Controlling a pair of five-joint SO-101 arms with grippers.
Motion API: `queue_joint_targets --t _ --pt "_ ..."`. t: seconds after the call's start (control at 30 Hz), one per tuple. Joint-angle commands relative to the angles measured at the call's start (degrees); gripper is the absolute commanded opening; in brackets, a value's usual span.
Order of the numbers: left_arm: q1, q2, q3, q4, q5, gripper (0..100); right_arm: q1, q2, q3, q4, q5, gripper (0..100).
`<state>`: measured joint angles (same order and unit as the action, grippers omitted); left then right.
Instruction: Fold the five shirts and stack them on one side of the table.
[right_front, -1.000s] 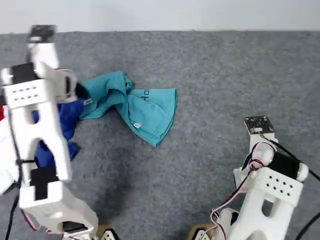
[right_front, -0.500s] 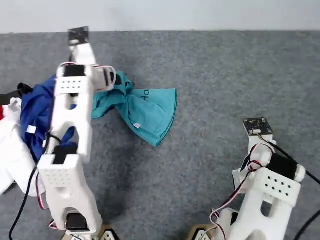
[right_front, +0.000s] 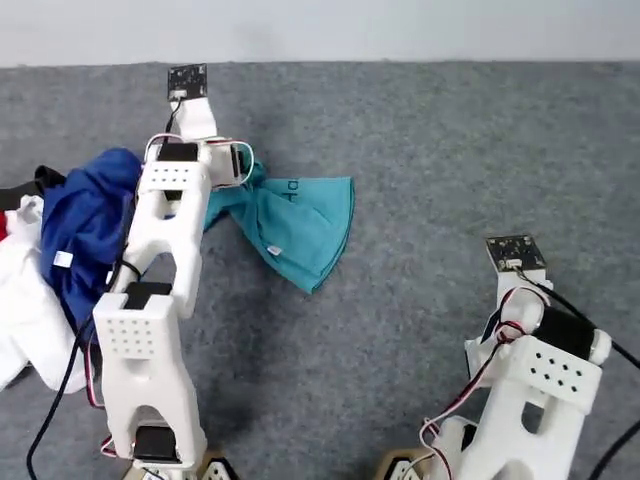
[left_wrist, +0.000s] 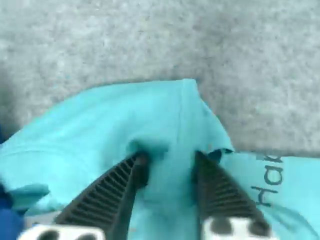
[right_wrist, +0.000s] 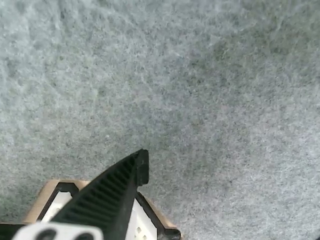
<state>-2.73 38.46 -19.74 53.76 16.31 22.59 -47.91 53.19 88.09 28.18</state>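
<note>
Grey felt table (right_front: 450, 180) below a pale wall (right_front: 400, 30). Your left gripper (left_wrist: 169, 162), jaws apart, straddles a fold of the teal shirt (right_front: 290, 225) (dark lettering), upper left of centre. You cannot tell the right gripper's (right_wrist: 140, 165) state.

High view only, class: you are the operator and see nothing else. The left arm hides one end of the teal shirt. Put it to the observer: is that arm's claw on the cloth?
Observer: Yes. The left claw is down on the teal shirt, with both tips against the cloth.
Operator: Is anything between the tips?
Observer: A raised fold of the shirt stands in the gap, and the jaws are apart.
Operator: And the right claw?
Observer: The right claw hangs over bare grey carpet, with no shirt near it.
</note>
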Motion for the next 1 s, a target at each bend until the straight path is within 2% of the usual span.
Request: queue_joint_targets --t 0.0,0.13,0.37,0.6,0.73,0.97 --pt "0.0 -0.9 -2.3 -1.3 0.5 2 0.1 0.0 -0.2 -0.8 0.6 55.3" --pt "0.4 -5.6 -3.2 1.6 0.5 1 0.1 0.0 -0.2 -0.8 0.6 55.3" --pt "0.4 -24.5 -10.0 16.5 0.4 1 0.1 0.0 -0.2 -0.8 0.6 55.3" --pt "0.8 -43.3 -10.3 30.2 0.3 1 0.1 0.0 -0.2 -0.8 0.6 55.3" --pt "3.9 -52.7 -10.3 33.5 -1.1 1 0.1 0.0 -0.2 -0.8 0.5 55.3" --pt "4.9 -68.0 -10.3 32.0 -13.0 1 0.1 0.0 -0.2 -0.8 0.5 55.3"
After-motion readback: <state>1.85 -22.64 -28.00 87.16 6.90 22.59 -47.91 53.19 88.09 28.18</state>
